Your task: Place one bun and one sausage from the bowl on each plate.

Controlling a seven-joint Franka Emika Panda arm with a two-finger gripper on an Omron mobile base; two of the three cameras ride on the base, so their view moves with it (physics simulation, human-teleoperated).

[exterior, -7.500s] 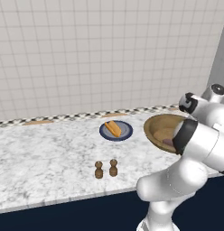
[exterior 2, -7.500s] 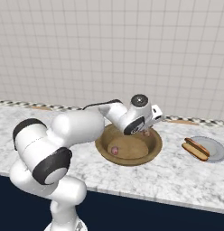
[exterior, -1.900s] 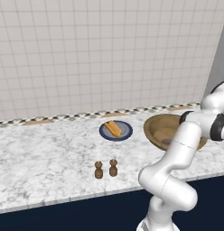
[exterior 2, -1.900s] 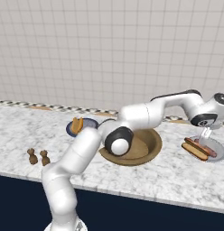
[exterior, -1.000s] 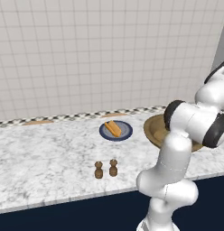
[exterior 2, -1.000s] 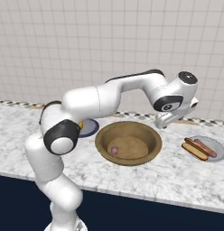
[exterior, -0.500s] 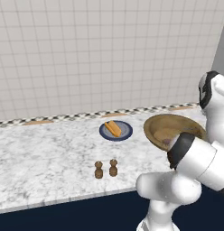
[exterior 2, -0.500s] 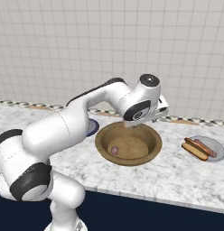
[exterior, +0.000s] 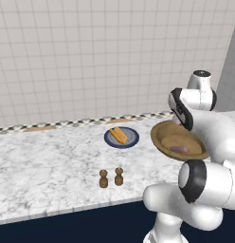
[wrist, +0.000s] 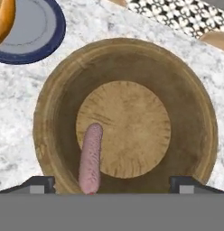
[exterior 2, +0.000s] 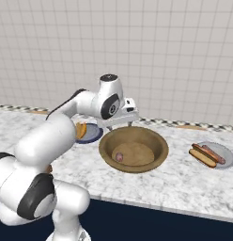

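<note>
My gripper [exterior 2: 119, 123] hangs over the back rim of the bowl [exterior 2: 156, 142], looking down into it. In the hand view my two dark fingertips [wrist: 39, 184] stand far apart, one at each bottom corner, and nothing is between them — my gripper is wide open and holds nothing.

The bowl [wrist: 50, 108] is round, brown and made of wood, with a lighter flat middle. One pink sausage [wrist: 90, 158] lies inside it, on the left side of the hand view, half on the light middle and half on the dark slope. From the right base view the sausage [exterior 2: 119, 156] looks like a small pink lump near the left of the bowl's floor. From the left base view I see the bowl [exterior: 162, 133] partly behind my own white arm, with the sausage [exterior: 179, 149] in it.

Nearest the counter's front edge, two small brown shakers [exterior: 111, 177] stand side by side on the grey marble counter [exterior: 48, 161].

Just past the bowl on one side sits a dark blue plate [exterior: 130, 140] with a bun [exterior: 119, 135] on it. On the other side, well apart from the bowl, a second plate [exterior 2: 226, 154] holds a bun and sausage together [exterior 2: 206, 154].

Farthest back is the tiled wall [exterior 2: 184, 56] — a checked strip runs along its foot.
</note>
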